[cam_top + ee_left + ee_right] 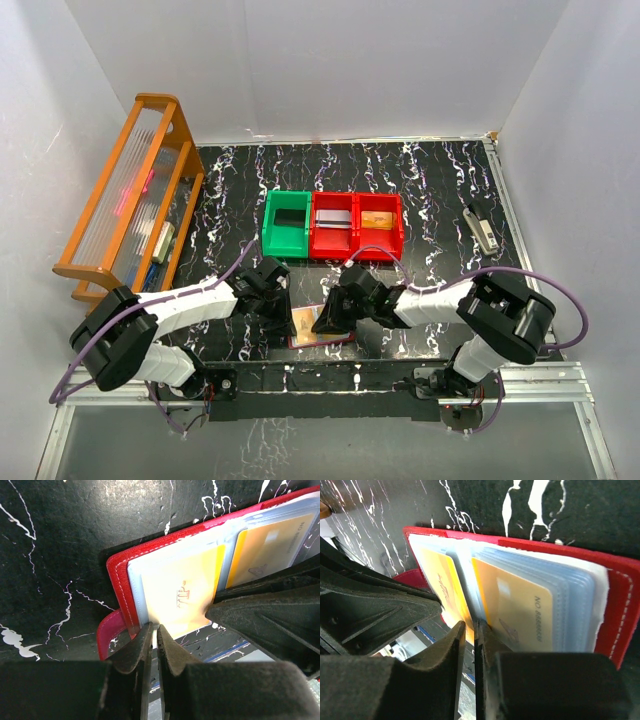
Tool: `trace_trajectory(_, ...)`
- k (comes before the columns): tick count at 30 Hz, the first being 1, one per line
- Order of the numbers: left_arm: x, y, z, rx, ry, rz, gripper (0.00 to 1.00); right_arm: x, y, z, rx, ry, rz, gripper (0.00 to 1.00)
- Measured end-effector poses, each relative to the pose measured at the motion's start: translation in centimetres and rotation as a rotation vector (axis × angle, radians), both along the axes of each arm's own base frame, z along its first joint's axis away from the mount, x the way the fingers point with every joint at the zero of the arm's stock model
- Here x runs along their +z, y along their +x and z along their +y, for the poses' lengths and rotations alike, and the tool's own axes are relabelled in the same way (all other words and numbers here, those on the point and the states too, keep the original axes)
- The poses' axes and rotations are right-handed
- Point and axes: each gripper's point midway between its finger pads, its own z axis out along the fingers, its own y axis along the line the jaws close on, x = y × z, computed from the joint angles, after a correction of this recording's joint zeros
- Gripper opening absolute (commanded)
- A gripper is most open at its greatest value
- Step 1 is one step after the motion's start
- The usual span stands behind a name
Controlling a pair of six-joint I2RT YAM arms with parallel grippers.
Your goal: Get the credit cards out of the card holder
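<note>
open card holder (pixel 118 572) flat on the black marbled table (pixel 430 190), the left gripper at its left end and the right gripper over its middle.
the top view alone shows what lies beyond the card holder: one green bin (pixel 285 226), then the middle red bin (pixel 332 228) and the end red bin (pixel 381 226) in a row, and one wooden rack (pixel 130 190) off to its left; the arms hide most of the holder there. the wrist views show inside it: pale clear sleeves (pixel 580 595) and two cards, the tab-side gold card (pixel 182 592) by the snap tab (pixel 106 630) and the other gold card (pixel 265 550) across the fold. the left gripper (pixel 153 631) is closed to a sliver at the holder's near edge, and the right gripper (pixel 469 628) shows a thin slit near the fold; whether either pinches a sleeve cannot be told.
</note>
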Motion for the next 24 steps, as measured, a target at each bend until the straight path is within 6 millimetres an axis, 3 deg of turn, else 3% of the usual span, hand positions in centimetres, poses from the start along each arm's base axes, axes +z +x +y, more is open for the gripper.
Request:
trace_trajectory(8,0.0,0.0,0.0,-0.003,0.001,-0.001,0.07,-0.1,0.0,-0.2,-0.015,0.029,-0.005,0.06)
trace_trajectory(15,0.0,0.0,0.0,-0.002,-0.002,-0.004,0.07,1.9,0.2,-0.3,-0.023,0.080,-0.050,0.06)
trace_trajectory(24,0.0,0.0,0.0,-0.003,-0.002,-0.004,0.07,2.7,0.5,-0.9,-0.051,0.106,-0.068,0.06)
